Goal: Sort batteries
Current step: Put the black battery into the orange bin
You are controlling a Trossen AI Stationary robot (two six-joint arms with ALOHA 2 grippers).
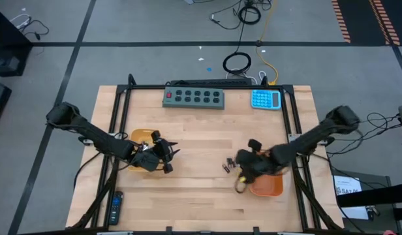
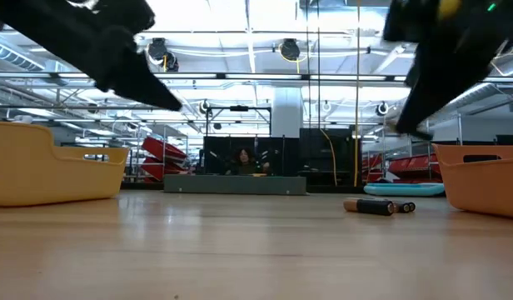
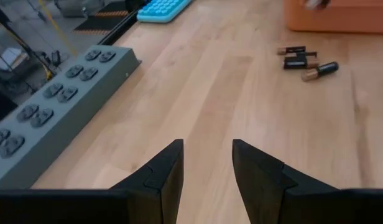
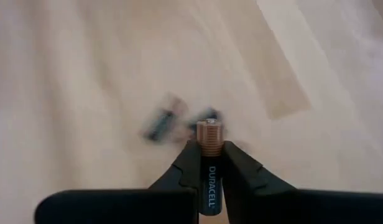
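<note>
The right gripper (image 4: 210, 163) is clenched on one battery (image 4: 209, 177), a black cell with a copper end, held between the two fingers with the copper end pointing away from the wrist. In the high view this gripper (image 1: 242, 177) sits at the lower right of the frame, at the left edge of the orange tray (image 1: 269, 188), above the table (image 1: 201, 130). Four more batteries (image 1: 227, 166) lie loose on the table just left of that gripper, close together; in the left wrist view they (image 3: 306, 62) appear at the upper right of the frame, near the orange tray (image 3: 341, 17), and in the low view they (image 2: 379, 207) lie at the right of centre beside the tray wall (image 2: 481, 179). The left gripper (image 3: 207, 163) is released and holds nothing; its fingers stand apart with bare wood showing between them. In the high view the left gripper (image 1: 170, 158) is at the lower left of centre, beside the yellow tray (image 1: 137, 136). A grey power strip (image 1: 194, 98) lies along the top edge of the table, with a blue calculator (image 1: 265, 99) to its right. A black remote (image 1: 115, 207) rests at the lower left corner of the table.
</note>
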